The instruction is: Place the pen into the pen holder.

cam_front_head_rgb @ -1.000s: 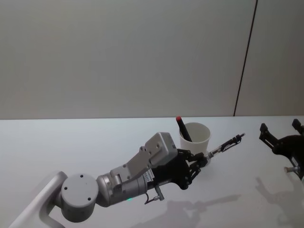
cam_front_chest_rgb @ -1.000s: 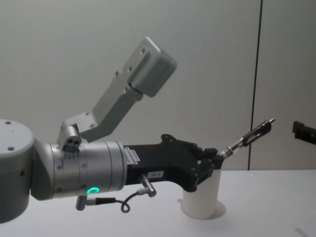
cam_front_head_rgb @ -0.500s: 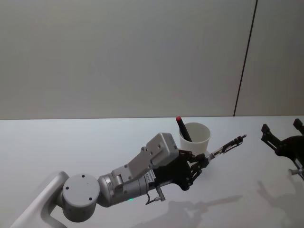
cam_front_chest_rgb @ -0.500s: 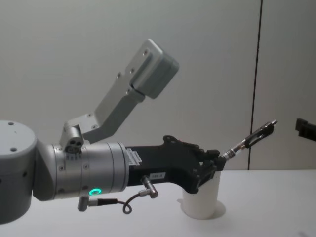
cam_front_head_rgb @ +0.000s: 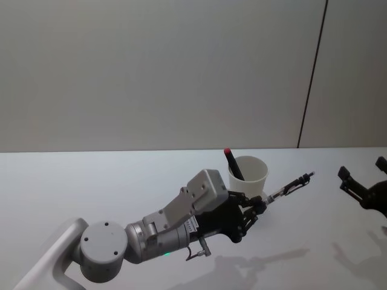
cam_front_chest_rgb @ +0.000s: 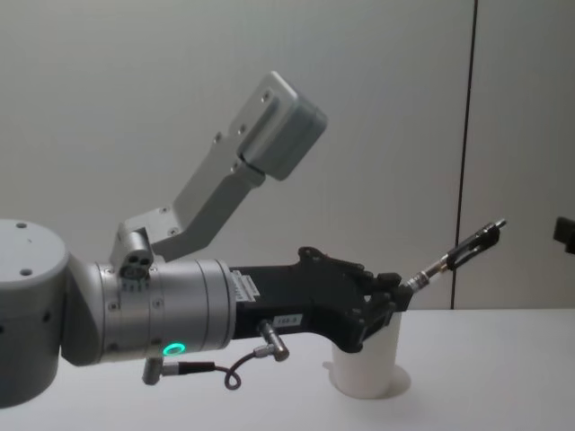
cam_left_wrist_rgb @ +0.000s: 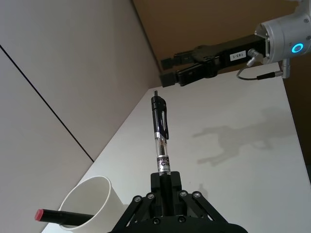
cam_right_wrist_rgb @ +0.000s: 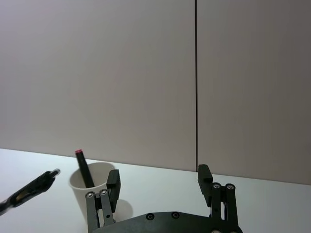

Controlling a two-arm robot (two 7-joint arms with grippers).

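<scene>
My left gripper [cam_front_head_rgb: 260, 202] is shut on the lower end of a black and clear pen [cam_front_head_rgb: 291, 185], which slants up and to the right, just right of the pen holder [cam_front_head_rgb: 249, 173]. The pen holder is a white paper cup standing on the table, and a red-capped marker [cam_front_head_rgb: 230, 160] leans inside it. In the left wrist view the pen [cam_left_wrist_rgb: 160, 133] sticks straight out from the fingers, with the cup [cam_left_wrist_rgb: 95, 201] off to one side. In the chest view the pen [cam_front_chest_rgb: 458, 252] rises above the cup [cam_front_chest_rgb: 367, 368]. My right gripper [cam_front_head_rgb: 362, 170] hovers open at the far right.
The white table [cam_front_head_rgb: 91, 181] runs back to a plain grey wall with a dark vertical seam [cam_front_head_rgb: 311, 78]. My left arm's forearm and camera housing [cam_front_chest_rgb: 269, 126] loom large to the left of the cup in the chest view.
My right gripper has drawn away to the right, toward the view's edge. The left gripper and the pen have shifted only slightly to the right.
</scene>
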